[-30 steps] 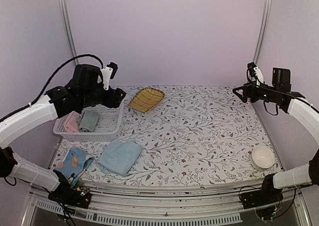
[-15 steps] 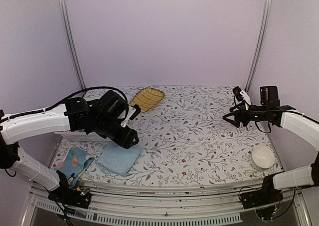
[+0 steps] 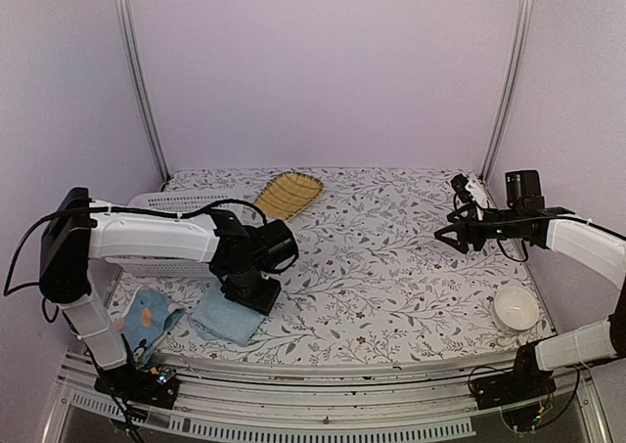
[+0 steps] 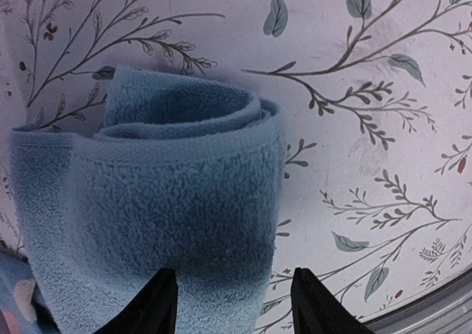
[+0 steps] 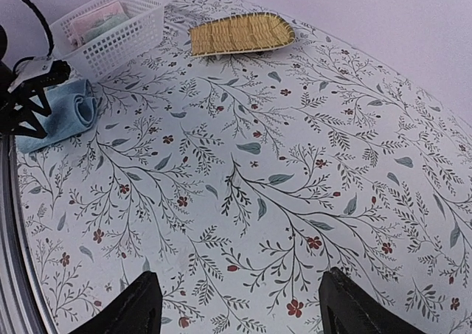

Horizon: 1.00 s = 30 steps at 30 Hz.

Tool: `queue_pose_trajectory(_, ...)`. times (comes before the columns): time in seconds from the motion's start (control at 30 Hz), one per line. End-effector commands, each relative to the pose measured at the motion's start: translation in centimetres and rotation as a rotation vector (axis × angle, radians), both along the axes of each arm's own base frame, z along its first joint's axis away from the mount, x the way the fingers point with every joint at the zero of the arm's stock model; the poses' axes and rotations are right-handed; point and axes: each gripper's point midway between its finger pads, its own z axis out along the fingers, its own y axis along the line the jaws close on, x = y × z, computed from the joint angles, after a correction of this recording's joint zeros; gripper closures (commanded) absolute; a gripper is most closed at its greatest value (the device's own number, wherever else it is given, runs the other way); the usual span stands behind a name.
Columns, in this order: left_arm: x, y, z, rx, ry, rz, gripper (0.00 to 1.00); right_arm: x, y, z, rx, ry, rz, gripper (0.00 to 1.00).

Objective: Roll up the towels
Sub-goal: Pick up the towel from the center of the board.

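Note:
The plain light-blue towel (image 3: 221, 319) lies loosely folded near the table's front left, with a curled fold at its far end (image 4: 147, 201). My left gripper (image 3: 250, 292) hangs just above its right part. It is open (image 4: 234, 306), with one finger over the terry and the other over the bare tablecloth, gripping nothing. The printed towel (image 3: 147, 316) lies crumpled to the left of the plain one. My right gripper (image 3: 443, 236) hovers open over the right side of the table (image 5: 243, 312), with only the floral cloth between its fingers.
A white basket (image 3: 161, 204) holding folded cloths stands at the back left, partly behind my left arm. A yellow ribbed tray (image 3: 287, 195) lies at the back centre. A white bowl (image 3: 514, 309) sits at the front right.
My left arm swung from over the basket down to the plain towel. My right arm came lower and moved a little inward over the table.

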Motion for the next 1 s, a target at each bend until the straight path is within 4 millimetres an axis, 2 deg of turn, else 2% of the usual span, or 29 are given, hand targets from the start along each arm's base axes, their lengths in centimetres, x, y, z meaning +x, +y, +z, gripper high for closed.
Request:
queue_pose_trajectory(0.0, 1.3, -0.3, 0.0, 0.058, -0.047, 0.064, 0.45, 0.1, 0.2, -1.0, -0.032, -0.016, 0.022, 0.25)
queue_pose_trajectory(0.13, 2.4, 0.1, -0.6, 0.144, -0.075, 0.071, 0.48, 0.0, 0.2, -1.2, -0.047, -0.02, 0.024, 0.25)
queue_pose_trajectory(0.3, 3.2, 1.0, -0.9, 0.242, -0.092, 0.089, 0.58, 0.2, 0.0, -1.4, -0.067, -0.029, 0.018, 0.26)
queue_pose_trajectory(0.5, 3.7, -0.1, -0.1, 0.207, -0.108, 0.087, 0.86, 0.2, 0.0, -1.6, -0.081, -0.033, 0.022, 0.26)
queue_pose_trajectory(0.57, 3.9, -0.6, 0.5, 0.191, -0.116, 0.085, 1.0, 0.2, 0.0, -1.7, -0.084, -0.034, 0.021, 0.26)
queue_pose_trajectory(0.67, 4.3, -2.9, 2.3, 0.117, -0.123, 0.049, 1.0, 0.2, 0.0, -1.9, -0.09, -0.033, 0.024, 0.26)
queue_pose_trajectory(0.73, 4.6, -6.4, 5.1, 0.003, -0.129, -0.024, 1.0, 0.3, 0.0, -2.0, -0.093, -0.031, 0.022, 0.26)
queue_pose_trajectory(0.77, 5.2, -9.4, 8.5, -0.114, -0.161, -0.073, 1.0, 0.3, -0.1, -2.1, -0.095, -0.03, 0.02, 0.26)
queue_pose_trajectory(0.83, 5.2, -14.0, 15.3, -0.324, -0.247, -0.185, 1.0, 0.5, -0.1, -2.2, -0.093, -0.023, 0.014, 0.26)
queue_pose_trajectory(0.9, 5.1, -16.3, 21.8, -0.513, -0.369, -0.243, 1.0, 0.6, 0.0, -2.2, -0.088, -0.016, 0.013, 0.26)
queue_pose_trajectory(0.93, 5.1, -16.4, 24.1, -0.596, -0.412, -0.246, 1.0, 0.7, 0.0, -2.2, -0.085, -0.012, 0.008, 0.26)
queue_pose_trajectory(0.97, 5.2, -16.2, 24.9, -0.653, -0.436, -0.238, 1.0, 0.7, 0.0, -2.3, -0.083, -0.008, 0.006, 0.26)
